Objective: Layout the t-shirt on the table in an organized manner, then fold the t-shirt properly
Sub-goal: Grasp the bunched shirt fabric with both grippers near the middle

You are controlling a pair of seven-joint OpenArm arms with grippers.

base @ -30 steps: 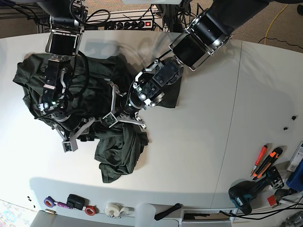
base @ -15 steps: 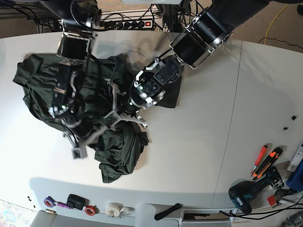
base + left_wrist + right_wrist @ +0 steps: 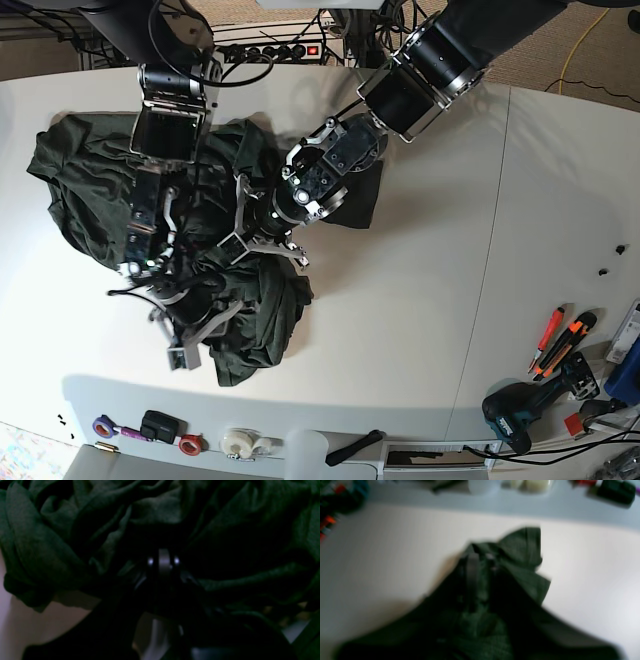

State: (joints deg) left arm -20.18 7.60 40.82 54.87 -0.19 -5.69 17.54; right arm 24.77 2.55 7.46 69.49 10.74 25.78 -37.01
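Looking from the base camera, you see the t-shirt (image 3: 215, 240) bunched in a dark green heap on the table (image 3: 420, 300), both arms over it, nowhere near laid flat. Your left wrist view shows the left gripper (image 3: 163, 561) clenched, buried in folds, probably pinning fabric. Your right wrist view is blurred: the right gripper (image 3: 480, 562) is over the cloth, but you cannot tell whether it grips.
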